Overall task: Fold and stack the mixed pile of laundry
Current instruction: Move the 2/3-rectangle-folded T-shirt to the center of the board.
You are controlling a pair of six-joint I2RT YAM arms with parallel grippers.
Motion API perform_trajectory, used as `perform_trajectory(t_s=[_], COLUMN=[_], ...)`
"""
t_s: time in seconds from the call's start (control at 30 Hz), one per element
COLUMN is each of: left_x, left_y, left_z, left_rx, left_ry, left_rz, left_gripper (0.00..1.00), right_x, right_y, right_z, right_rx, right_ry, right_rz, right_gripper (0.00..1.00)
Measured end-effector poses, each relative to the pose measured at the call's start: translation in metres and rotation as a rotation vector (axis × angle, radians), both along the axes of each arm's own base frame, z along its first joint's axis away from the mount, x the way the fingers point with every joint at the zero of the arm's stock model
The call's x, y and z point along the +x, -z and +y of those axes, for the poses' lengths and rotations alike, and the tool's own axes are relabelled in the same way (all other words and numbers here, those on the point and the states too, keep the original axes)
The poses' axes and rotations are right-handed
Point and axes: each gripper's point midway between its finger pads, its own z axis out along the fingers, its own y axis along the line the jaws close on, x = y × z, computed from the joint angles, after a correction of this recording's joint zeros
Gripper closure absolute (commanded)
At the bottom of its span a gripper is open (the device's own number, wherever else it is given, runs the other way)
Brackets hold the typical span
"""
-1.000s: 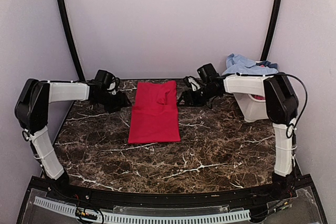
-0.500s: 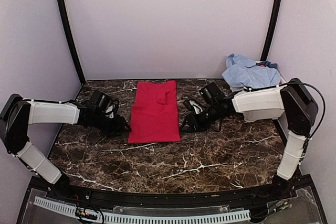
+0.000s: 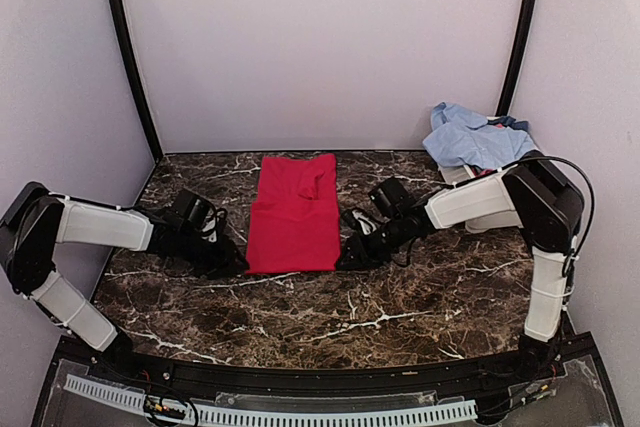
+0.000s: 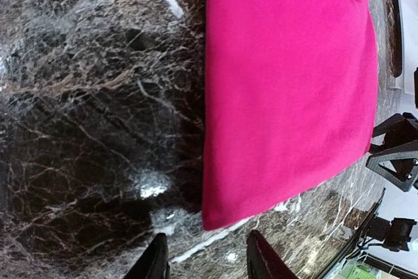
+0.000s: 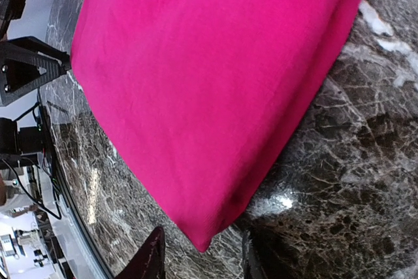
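Observation:
A red cloth (image 3: 295, 215) lies folded into a long flat rectangle in the middle of the marble table; it looks pink-red (image 4: 287, 83) in the wrist views. My left gripper (image 3: 237, 264) is low at its near left corner. In the left wrist view that gripper (image 4: 208, 264) is open, and the corner lies just ahead of its fingertips (image 4: 157, 262). My right gripper (image 3: 346, 259) is at the near right corner. It (image 5: 201, 262) is open too, with the corner of the cloth (image 5: 215, 96) reaching in between its tips. A light-blue shirt (image 3: 468, 137) is heaped at the back right.
The light-blue shirt rests on a white tub (image 3: 492, 221) against the right wall, with a darker blue piece (image 3: 512, 124) behind it. The right arm's forearm crosses in front of the tub. Black posts stand at both back corners.
Both arms came from beside the cloth's middle toward me along its sides and now sit at its near corners. Both pairs of jaws have narrowed.

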Motion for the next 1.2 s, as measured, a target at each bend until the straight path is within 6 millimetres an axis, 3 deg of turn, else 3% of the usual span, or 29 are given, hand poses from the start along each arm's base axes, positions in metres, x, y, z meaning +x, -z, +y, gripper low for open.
perform_trajectory(t_s=[0.2, 0.33, 0.53, 0.63, 0.7, 0.87, 1.03, 1.2], left_x=[0.006, 0.006, 0.007, 0.008, 0.008, 0.008, -0.003, -0.018], left_y=[-0.002, 0.006, 0.010, 0.010, 0.010, 0.009, 0.006, 0.008], left_z=[-0.009, -0.010, -0.013, -0.014, -0.014, -0.015, -0.015, -0.017], left_rx=[-0.039, -0.041, -0.048, -0.052, -0.054, -0.059, -0.075, -0.081], left_ry=[0.011, 0.013, 0.022, 0.022, 0.021, 0.025, 0.040, 0.070], left_rz=[-0.021, -0.003, 0.001, -0.003, -0.004, -0.003, -0.005, 0.008], left_gripper=[0.78, 0.89, 0.91, 0.94, 1.00, 1.00, 1.00, 1.00], right_x=[0.001, 0.002, 0.002, 0.003, 0.004, 0.003, -0.013, -0.027], right_y=[0.002, 0.004, 0.006, 0.005, 0.003, 0.003, 0.009, 0.008], right_z=[0.002, 0.003, 0.003, 0.004, 0.006, 0.005, -0.008, -0.009], right_rx=[0.001, 0.001, 0.003, 0.005, 0.009, 0.012, 0.002, 0.005], right_ry=[0.008, 0.011, 0.010, 0.008, 0.005, 0.004, 0.006, -0.012], right_rz=[0.003, 0.005, 0.005, 0.001, -0.004, -0.005, 0.007, 0.008], right_gripper=[0.79, 0.82, 0.83, 1.00, 1.00, 1.00, 1.00, 1.00])
